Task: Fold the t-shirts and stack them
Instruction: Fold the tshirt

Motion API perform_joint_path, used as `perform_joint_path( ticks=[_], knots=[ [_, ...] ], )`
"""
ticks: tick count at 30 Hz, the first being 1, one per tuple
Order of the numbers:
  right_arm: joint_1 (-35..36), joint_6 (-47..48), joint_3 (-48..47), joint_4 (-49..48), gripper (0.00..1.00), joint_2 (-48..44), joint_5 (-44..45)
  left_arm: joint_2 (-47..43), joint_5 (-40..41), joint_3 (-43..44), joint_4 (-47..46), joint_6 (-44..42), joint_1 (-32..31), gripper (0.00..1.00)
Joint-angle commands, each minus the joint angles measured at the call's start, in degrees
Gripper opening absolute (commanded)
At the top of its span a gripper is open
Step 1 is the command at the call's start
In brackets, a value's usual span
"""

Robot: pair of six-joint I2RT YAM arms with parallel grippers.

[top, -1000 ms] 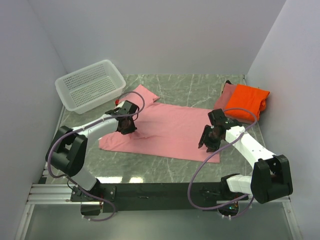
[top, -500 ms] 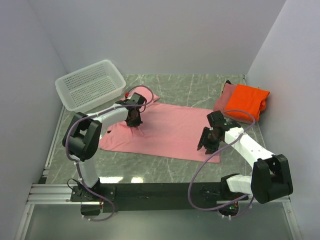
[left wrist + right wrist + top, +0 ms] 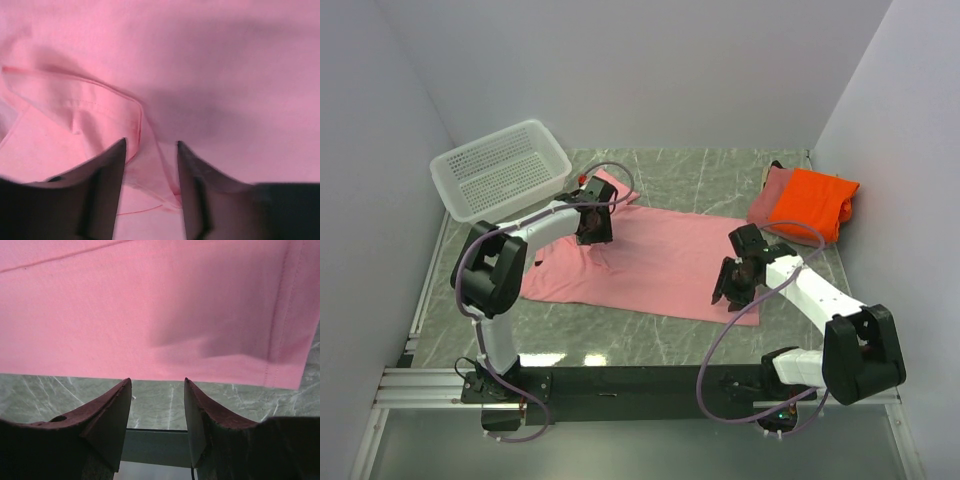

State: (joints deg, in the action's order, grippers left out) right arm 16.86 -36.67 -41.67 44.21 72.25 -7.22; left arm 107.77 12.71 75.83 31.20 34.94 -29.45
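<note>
top view: the light pink t-shirt (image 3: 655, 262) lies spread flat across the middle of the frame on the green marble table (image 3: 710, 170), with one sleeve pointing to the upper left. the orange t-shirt (image 3: 817, 200) sits folded at the upper right of the frame, on top of the dusty rose t-shirt (image 3: 767, 200), whose edge shows along its left side. these two form one pile, apart from the light pink t-shirt. the white basket (image 3: 500, 172) stands at the upper left of the frame, near the sleeve.

left gripper (image 3: 592, 228): positioned over the upper left part of the light pink t-shirt, close to the sleeve. in the left wrist view the jaws are released and the fingers (image 3: 107, 175) stand apart. a turned-over, stitched fold of cloth lies below them and runs from the left of the frame into the gap. whether the fingertips touch the cloth cannot be told.

right gripper (image 3: 733, 285): positioned at the lower right corner of the light pink t-shirt. in the right wrist view the jaws are released and the fingers (image 3: 107, 415) stand apart. the shirt's edge crosses the frame just above the fingertips, and bare marble shows between them. a stitched hem runs down the right side of the frame to the shirt's corner.
</note>
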Motion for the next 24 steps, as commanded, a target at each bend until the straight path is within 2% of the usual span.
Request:
perform_joint_path(
  ticks=[1, 4, 12, 17, 24],
  knots=[
    [1.2, -0.9, -0.3, -0.8, 0.53, 0.8, -0.5, 0.0, -1.5, 3.1, -1.9, -1.5, -0.6, 0.53],
    [1.6, -1.1, -0.5, -1.1, 0.53, 1.1, -0.7, -1.0, -1.2, 3.7, -1.9, -1.5, -1.0, 0.64],
    [3.6, -1.9, -0.3, -1.8, 0.53, 1.8, -0.9, -6.1, 4.8, -0.6, 1.8, 4.6, -1.0, 0.77],
    [4.4, -2.3, -0.2, -2.3, 0.53, 2.6, -1.2, -8.3, 4.9, -5.3, 0.0, 7.0, -1.1, 0.79],
    [5.5, -2.5, -1.3, -2.4, 0.53, 3.5, -1.1, -5.6, -2.3, -6.7, -4.3, 6.9, -1.5, 0.8]
  ],
)
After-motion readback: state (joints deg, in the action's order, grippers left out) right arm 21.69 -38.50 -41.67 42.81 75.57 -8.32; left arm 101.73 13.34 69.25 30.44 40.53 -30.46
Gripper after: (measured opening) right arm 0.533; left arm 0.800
